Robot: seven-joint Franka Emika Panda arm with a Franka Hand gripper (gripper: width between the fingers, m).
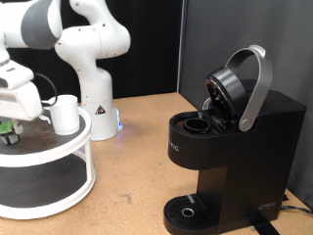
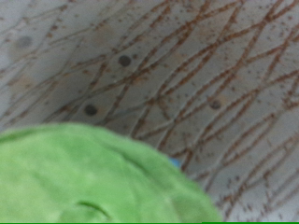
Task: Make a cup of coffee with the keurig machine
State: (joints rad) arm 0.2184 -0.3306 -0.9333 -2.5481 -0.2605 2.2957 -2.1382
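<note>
Setting: robotics lab bench. Evidence: white robot arm base [image 1: 95, 93] mounted on brown particle-board tabletop [image 1: 137, 157], dark partition panels [image 1: 245, 39] behind.

White cup [image 1: 65, 114], black keurig machine [image 1: 227, 157] with silver handle [image 1: 256, 86], white round stand [image 1: 59, 186], brown desk [image 1: 127, 166], green blurred pod top [image 2: 93, 177], brown-streaked grey surface [image 2: 187, 65]

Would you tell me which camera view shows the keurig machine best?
The exterior view: the keurig machine stands whole at its right, lid raised, pod chamber open, nothing on its drip base. The wrist view shows none of it, only a blurred green shape over a brown-streaked surface.
</note>
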